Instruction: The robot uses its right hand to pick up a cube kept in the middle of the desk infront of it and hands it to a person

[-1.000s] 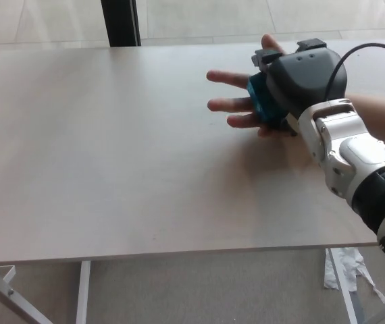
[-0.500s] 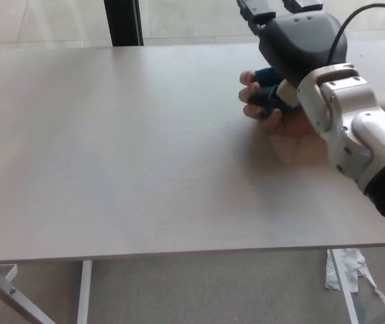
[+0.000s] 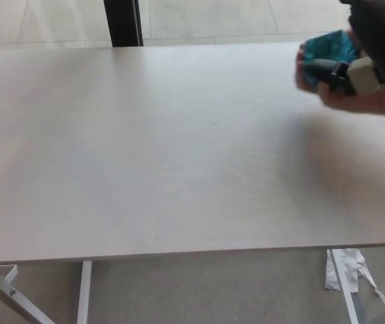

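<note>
No legible text, label, brand, number or sign appears on the pale wooden desk (image 3: 145,148) or elsewhere.

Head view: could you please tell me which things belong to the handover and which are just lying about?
Job: teal cube; right robot hand; person's hand; desk.
Lying about: crumpled paper on the floor; black post behind the desk.
</note>
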Tool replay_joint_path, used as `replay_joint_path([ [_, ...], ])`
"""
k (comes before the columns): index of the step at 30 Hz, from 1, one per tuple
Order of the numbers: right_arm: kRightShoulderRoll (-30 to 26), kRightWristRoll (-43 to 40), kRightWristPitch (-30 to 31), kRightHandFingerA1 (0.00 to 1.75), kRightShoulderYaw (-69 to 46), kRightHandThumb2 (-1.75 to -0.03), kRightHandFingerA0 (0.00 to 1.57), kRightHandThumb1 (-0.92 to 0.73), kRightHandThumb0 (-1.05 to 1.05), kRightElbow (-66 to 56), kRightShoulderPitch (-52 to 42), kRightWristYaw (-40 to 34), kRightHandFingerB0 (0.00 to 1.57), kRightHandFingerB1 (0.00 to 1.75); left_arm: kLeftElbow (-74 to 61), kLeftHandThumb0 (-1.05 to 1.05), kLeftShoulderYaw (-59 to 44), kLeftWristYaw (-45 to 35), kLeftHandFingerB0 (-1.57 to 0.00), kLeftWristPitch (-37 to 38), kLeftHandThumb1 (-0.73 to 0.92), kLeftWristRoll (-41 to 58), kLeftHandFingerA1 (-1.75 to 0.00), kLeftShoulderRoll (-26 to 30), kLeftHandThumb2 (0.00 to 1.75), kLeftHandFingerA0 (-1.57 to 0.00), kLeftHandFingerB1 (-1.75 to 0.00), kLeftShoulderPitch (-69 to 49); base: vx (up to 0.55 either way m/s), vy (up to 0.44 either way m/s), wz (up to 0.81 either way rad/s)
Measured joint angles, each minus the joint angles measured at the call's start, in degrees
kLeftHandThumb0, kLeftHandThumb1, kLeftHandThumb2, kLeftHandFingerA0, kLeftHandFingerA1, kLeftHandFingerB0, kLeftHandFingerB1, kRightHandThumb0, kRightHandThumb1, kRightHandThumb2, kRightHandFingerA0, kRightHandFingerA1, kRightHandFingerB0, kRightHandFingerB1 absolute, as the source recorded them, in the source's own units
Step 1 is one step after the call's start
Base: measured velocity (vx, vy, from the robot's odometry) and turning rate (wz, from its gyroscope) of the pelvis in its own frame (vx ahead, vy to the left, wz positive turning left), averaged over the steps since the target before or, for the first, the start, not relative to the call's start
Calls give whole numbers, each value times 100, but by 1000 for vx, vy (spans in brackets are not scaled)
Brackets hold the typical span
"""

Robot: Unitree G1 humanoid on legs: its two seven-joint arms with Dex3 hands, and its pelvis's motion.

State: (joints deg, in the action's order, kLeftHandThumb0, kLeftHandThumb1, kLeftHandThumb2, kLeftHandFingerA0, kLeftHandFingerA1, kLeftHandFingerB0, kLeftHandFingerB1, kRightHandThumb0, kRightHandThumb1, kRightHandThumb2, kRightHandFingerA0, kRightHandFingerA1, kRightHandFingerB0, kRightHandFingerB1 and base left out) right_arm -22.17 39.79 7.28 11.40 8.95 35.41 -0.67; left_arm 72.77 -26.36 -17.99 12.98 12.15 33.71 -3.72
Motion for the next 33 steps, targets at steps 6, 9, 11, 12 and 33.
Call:
replay_joint_path([
  [6,-139,-321,-91,50,-1112,-57,47,-53,-59,-630,-1075,124,45,35,0,-81,0,0,-53,0,71,1,-54,0,62,-72,-42,18,0,0,0],
  [9,-138,-493,-191,64,-1669,-84,58,-47,-72,-747,-1677,131,40,48,-3,-82,0,0,-52,0,72,1,-54,0,62,-71,-43,39,0,0,0],
  [11,-137,-556,-231,64,-1854,-83,60,-43,-64,-751,-1885,131,43,51,-3,-82,0,0,-51,0,71,1,-53,0,62,-71,-42,43,0,0,0],
  [12,-131,-657,-297,65,-2132,-84,50,-49,-74,-745,-2203,131,41,51,-3,-80,0,0,-52,0,72,1,-53,0,62,-73,-41,46,0,0,0],
  [33,376,-2226,-1337,20,-5717,-78,0,-59,-61,1931,-4145,-548,1,22,-4,-80,-8,9,-46,0,71,2,-52,1,62,-64,-40,84,0,0,0],
])
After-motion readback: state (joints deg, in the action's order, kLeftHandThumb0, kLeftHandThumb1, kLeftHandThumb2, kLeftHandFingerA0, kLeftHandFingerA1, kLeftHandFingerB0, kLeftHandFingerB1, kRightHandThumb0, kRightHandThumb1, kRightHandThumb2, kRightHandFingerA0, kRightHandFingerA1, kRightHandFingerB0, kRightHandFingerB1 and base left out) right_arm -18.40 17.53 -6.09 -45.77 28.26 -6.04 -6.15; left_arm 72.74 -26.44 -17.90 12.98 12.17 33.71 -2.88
